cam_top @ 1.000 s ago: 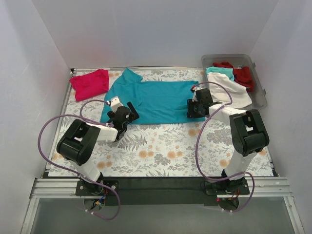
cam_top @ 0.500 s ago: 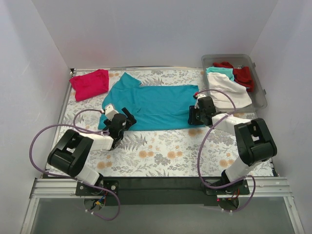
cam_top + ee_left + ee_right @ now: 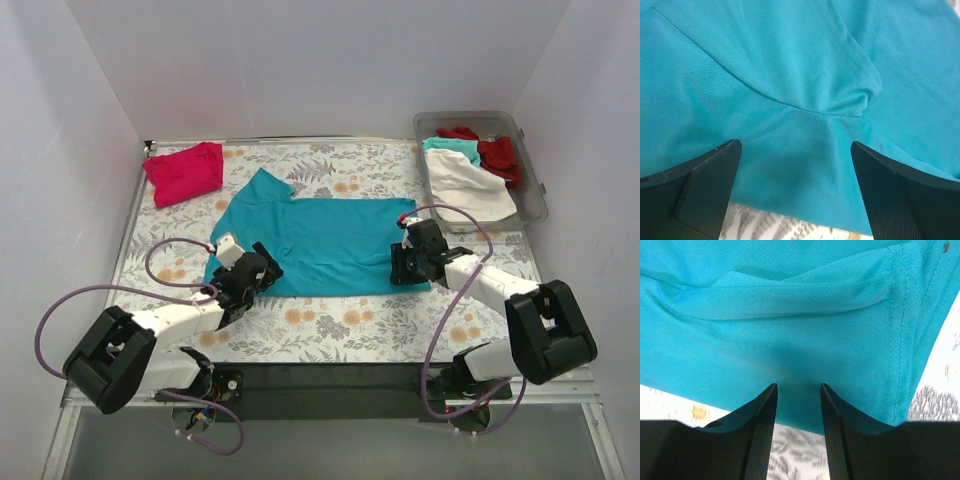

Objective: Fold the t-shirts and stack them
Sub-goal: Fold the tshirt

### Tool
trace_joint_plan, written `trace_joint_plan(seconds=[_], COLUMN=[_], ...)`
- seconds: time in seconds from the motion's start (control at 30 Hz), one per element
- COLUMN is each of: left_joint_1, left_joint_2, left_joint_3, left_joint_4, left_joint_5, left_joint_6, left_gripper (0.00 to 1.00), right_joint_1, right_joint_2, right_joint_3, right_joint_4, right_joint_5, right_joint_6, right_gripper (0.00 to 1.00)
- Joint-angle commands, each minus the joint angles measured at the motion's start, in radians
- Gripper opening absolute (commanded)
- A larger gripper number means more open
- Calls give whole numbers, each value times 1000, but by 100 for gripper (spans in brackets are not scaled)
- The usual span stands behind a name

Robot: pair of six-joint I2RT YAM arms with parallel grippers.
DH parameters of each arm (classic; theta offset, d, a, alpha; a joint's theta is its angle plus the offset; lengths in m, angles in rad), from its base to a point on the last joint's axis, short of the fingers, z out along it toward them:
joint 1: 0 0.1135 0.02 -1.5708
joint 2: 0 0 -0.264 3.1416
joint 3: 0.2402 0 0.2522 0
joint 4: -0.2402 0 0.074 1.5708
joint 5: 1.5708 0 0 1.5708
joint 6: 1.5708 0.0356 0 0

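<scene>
A teal t-shirt point(image 3: 325, 235) lies spread flat in the middle of the floral table point(image 3: 340, 330). My left gripper point(image 3: 262, 270) stands wide open over the shirt's near left corner. In the left wrist view its fingers point(image 3: 705, 185) straddle teal cloth point(image 3: 790, 90) close to the near hem, and nothing sits between them. My right gripper point(image 3: 405, 264) is at the near right corner. Its jaws point(image 3: 798, 387) stand a narrow gap apart, tips down on the teal cloth point(image 3: 790, 315) by the hem. A folded magenta-pink t-shirt point(image 3: 185, 172) lies at the back left.
A clear plastic bin point(image 3: 535, 195) at the back right holds white point(image 3: 468, 185), teal point(image 3: 450, 146) and red point(image 3: 498, 155) shirts. White walls close in the table on three sides. The arm bases stand on the black rail at the near edge.
Both arms have pulled back toward the near edge, and the teal t-shirt has slid nearer with them. The grippers keep the same opening.
</scene>
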Motion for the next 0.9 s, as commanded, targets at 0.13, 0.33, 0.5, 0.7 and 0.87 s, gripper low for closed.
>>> trace_joint_plan(seconds=[0.13,0.33,0.5,0.7,0.87], left_joint_1=[-21,-21,-16,-16,-16], left_joint_2=[-138,-45,130,190,169], left_joint_3=[136,184,245,194,121], left_joint_4=[-289,-211,-217,-203,-207], left_joint_5=[-100,-192,-211,-199,-150], left_joint_6=[15,61,70,32,-23], left_gripper=[84,87,87,87,87], right_joint_1=[56,58,82,123,148], right_joint_2=[-143,-83,-23,-18,-43], right_joint_3=[35,43,0,-53,-83], right_joint_4=[-136,-67,12,4,-59], right_joint_5=[85,135,148,166,178], right_joint_6=[30,36,55,81,96], right_gripper=[38,38,35,35,35])
